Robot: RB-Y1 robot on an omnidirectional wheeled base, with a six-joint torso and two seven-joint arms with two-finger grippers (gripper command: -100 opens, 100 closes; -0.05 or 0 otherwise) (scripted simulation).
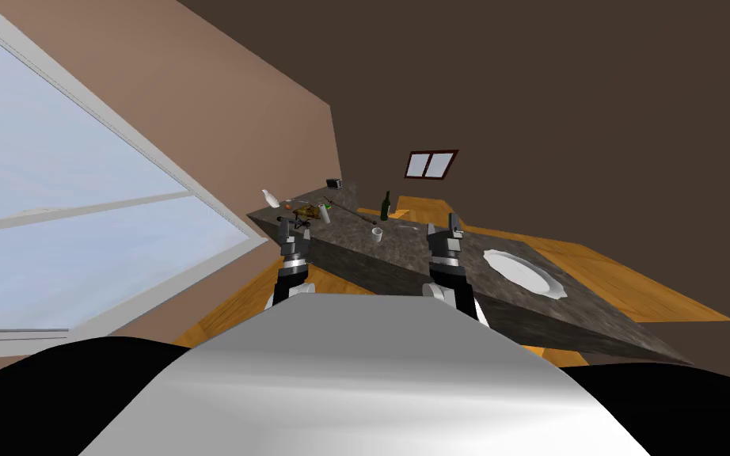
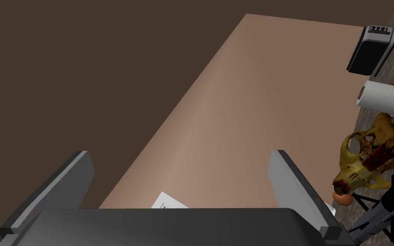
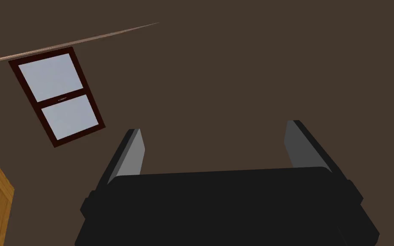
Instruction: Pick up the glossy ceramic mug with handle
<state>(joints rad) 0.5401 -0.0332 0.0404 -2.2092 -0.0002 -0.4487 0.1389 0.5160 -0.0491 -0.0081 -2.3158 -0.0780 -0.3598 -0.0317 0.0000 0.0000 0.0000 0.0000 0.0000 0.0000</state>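
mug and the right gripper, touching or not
Apart. The head view shows bare countertop between the mug and the right gripper; the right wrist view shows its jaws open with nothing between them.

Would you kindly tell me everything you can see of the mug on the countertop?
The mug looks small, white and cylindrical, its open mouth up, standing upright on the dark mottled countertop. It touches only that surface; a green bottle stands farther back. Its handle is too small to make out.
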